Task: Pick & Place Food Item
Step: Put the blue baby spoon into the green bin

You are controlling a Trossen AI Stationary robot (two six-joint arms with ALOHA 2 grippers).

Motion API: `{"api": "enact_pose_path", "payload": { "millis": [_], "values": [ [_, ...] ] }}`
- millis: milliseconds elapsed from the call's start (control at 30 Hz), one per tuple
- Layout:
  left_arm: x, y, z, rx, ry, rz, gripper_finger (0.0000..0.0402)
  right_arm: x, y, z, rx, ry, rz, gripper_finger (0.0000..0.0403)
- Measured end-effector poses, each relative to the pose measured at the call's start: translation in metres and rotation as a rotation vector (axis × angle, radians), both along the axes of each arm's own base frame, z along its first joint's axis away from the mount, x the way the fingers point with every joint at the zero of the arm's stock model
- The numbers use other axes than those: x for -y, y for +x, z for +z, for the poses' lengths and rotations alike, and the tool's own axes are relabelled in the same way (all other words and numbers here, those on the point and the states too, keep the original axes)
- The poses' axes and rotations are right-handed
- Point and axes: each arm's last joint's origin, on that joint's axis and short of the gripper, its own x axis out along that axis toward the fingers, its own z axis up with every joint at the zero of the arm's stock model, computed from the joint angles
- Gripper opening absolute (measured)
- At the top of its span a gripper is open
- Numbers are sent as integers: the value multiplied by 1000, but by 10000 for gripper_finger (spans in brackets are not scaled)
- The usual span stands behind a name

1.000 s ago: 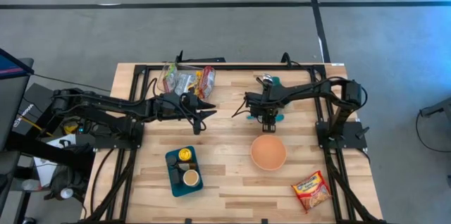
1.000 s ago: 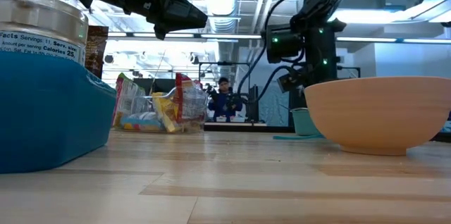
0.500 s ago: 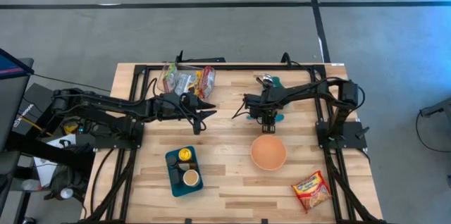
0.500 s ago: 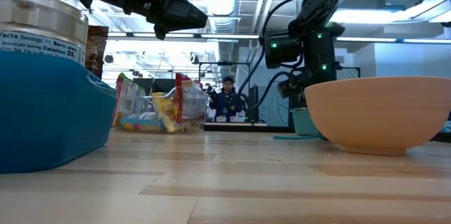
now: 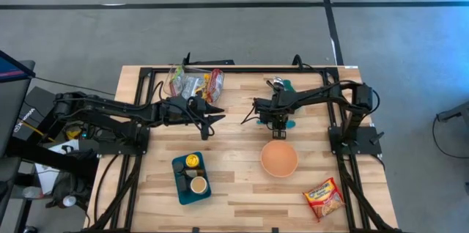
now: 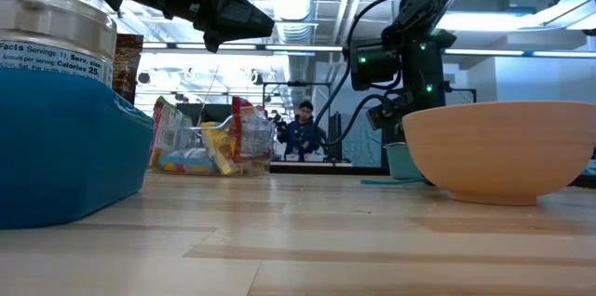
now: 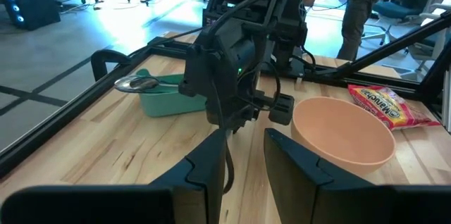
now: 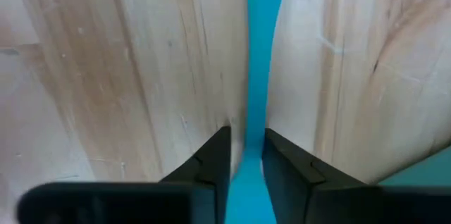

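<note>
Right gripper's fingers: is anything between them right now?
Yes. In the right wrist view a narrow teal handle runs between the right gripper fingers, lying on the wooden table. The fingers flank it closely; contact isn't clear.

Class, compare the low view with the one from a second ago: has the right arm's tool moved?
Yes. The right tool has dropped slightly toward the table, sitting lower against the rim of the orange bowl, which is unmoved.
</note>
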Motion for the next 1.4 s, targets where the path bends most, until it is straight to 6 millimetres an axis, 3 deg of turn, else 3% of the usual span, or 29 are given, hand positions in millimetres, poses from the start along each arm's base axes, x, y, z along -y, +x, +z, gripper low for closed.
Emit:
{"api": "enact_pose_path", "payload": {
  "millis": [300,500,667,1400],
  "values": [
    [0,0,0,0,0,0,94,0,0,0,-2,1,0,15],
    [0,0,0,0,0,0,94,1,4,4,-13,-23,1,31],
    [0,0,0,0,0,0,94,5,10,17,-12,-69,5,14],
    [0,0,0,-1,0,0,94,11,37,56,123,-92,1,14]
  ]
}}
